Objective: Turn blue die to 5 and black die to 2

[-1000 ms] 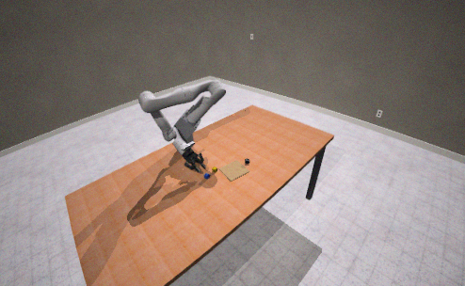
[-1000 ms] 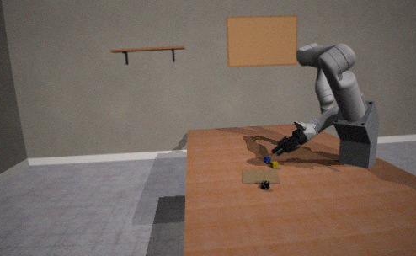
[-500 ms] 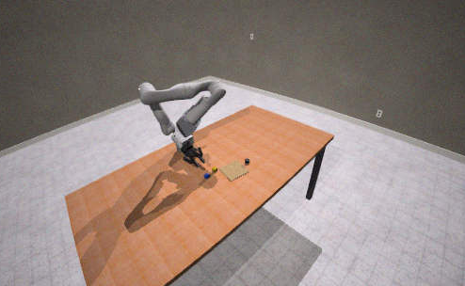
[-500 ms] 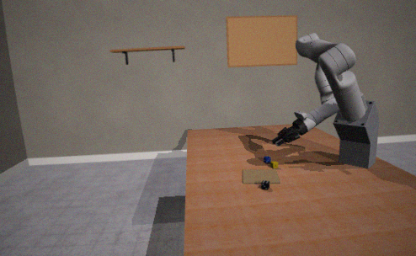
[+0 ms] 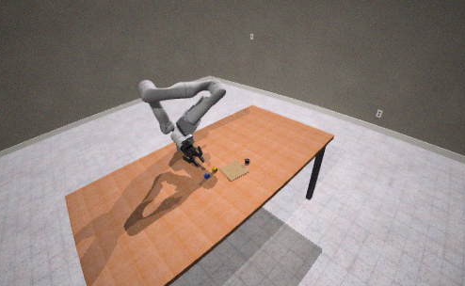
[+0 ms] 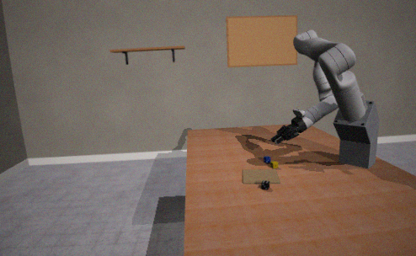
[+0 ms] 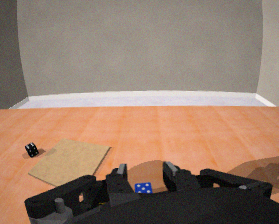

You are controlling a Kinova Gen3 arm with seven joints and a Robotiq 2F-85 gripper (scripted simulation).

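Note:
The blue die [image 5: 206, 176] lies on the bare table, off the mat; it also shows in the exterior view [image 6: 267, 159] and small between my fingers in the wrist view [image 7: 143, 188]. The yellow die [image 5: 215, 169] lies next to it, just off the tan mat [image 5: 234, 170]. The black die [image 5: 247, 161] [image 7: 31, 151] lies at the mat's far edge, off it. My gripper [image 5: 197, 161] hangs tilted above the table, behind the blue die and apart from it. Its fingers [image 6: 275, 140] stand partly open with nothing between them. The pips of the blue and black dice show in the wrist view.
The mat [image 6: 261, 176] lies flat near the table's middle. The arm's grey base [image 6: 355, 141] stands at the table's edge behind the dice. The table's edges are far from the dice.

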